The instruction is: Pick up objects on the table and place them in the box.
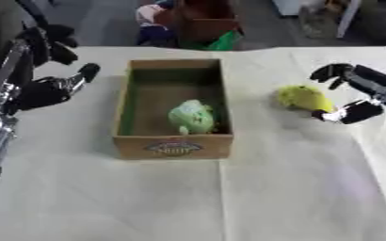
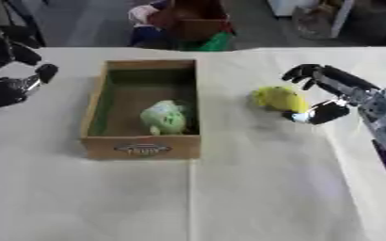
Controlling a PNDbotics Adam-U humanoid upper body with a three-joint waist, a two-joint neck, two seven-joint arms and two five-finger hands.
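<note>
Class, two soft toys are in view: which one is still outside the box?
The yellow toy, lying on the tablecloth beside the right hand. The pale green toy already lies inside the cardboard box.

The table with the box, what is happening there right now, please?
A humanoid robot is clearing soft toys into an open cardboard box on a cloth-covered table. One pale green plush toy already lies inside the box. The right hand is open around a yellow plush toy lying on the cloth to the right of the box, with fingers above it and the thumb beside it, not yet closed. The left hand hangs open to the left of the box, holding nothing.
</note>
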